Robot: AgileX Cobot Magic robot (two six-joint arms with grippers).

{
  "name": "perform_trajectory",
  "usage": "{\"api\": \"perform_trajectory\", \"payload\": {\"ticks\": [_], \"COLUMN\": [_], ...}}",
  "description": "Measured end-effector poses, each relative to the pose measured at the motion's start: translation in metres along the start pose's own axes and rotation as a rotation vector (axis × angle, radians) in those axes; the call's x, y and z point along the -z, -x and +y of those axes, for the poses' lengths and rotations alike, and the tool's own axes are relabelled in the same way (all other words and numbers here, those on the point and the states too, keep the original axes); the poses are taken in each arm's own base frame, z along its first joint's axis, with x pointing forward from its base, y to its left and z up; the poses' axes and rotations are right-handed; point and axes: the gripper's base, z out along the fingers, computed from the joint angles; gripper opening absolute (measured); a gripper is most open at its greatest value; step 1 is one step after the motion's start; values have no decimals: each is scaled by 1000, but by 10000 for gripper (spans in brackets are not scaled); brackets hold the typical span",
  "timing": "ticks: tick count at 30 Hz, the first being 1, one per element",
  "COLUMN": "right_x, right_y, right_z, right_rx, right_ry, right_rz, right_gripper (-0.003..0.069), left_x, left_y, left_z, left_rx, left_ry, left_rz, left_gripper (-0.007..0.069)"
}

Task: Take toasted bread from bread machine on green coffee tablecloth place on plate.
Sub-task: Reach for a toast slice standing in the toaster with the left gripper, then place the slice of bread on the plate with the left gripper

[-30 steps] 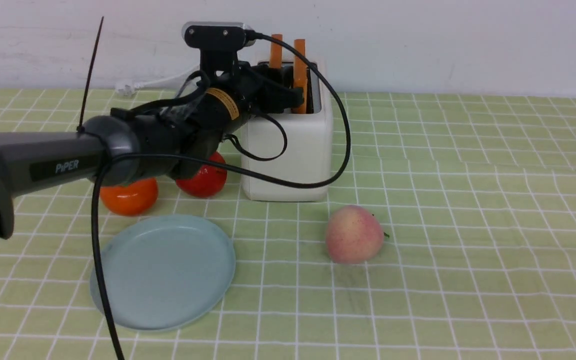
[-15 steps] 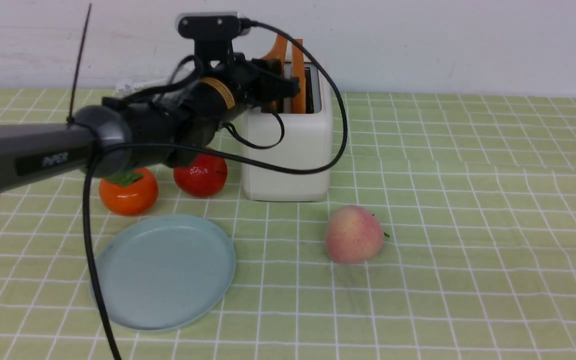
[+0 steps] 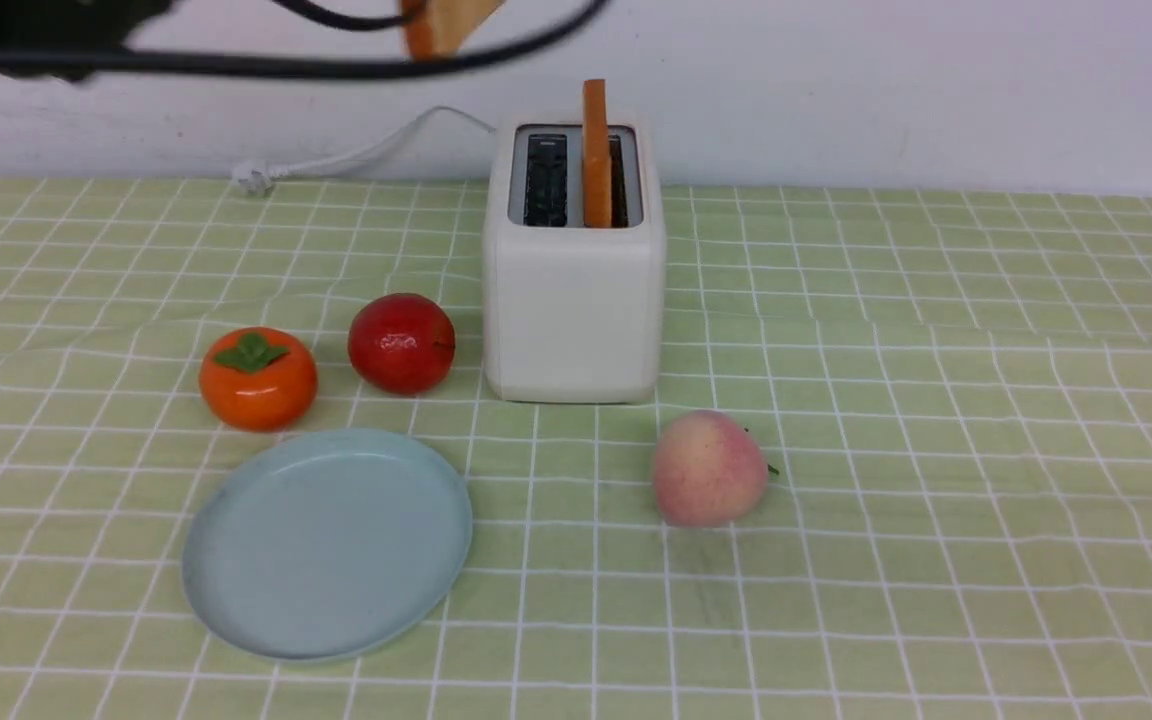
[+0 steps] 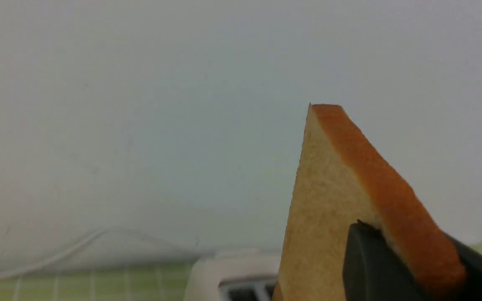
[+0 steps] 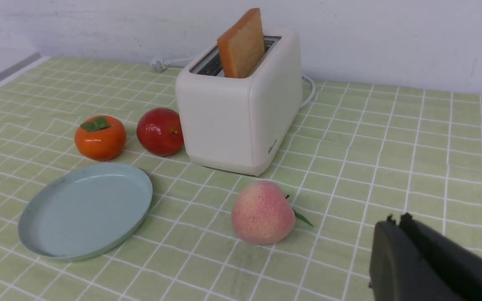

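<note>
Pinching one toast slice (image 4: 329, 217) by an edge, high and clear of the toaster (image 3: 573, 300), the left gripper (image 4: 416, 271) could let it pivot or slip before reaching the plate (image 3: 326, 545); the right gripper (image 5: 396, 221) rests closed, empty.

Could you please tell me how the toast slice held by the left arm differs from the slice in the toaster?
The held slice hangs high above the table, clamped between the jaws of the left gripper. The toaster slice sits in the right slot of the toaster. The held slice is tilted, while the toaster slice stands upright. Both have tan faces and orange-brown crust, and neither is on the plate.
</note>
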Motion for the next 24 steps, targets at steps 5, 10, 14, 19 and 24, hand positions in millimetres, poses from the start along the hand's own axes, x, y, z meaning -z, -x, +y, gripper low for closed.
{"api": "perform_trajectory", "payload": {"ticks": [5,10,14,19,24], "right_x": [0,0,0,0,0], "right_y": [0,-2,-2,-2,-3], "right_z": [0,1,2,3,3], "right_rx": [3,3,-9,-17,-19], "right_ry": [3,12,24,32,36], "right_rz": [5,18,21,24,29], "right_gripper": [0,0,0,0,0], "left_x": [57,98,106,95,73], "left_y": [-21,-77,-138,-167,-181], "left_z": [12,21,32,39,43], "left_rx": [17,72,139,194,199], "left_ry": [111,93,102,110,118], "left_rz": [243,416,544,522,489], "left_gripper": [94,94,94,94,94]}}
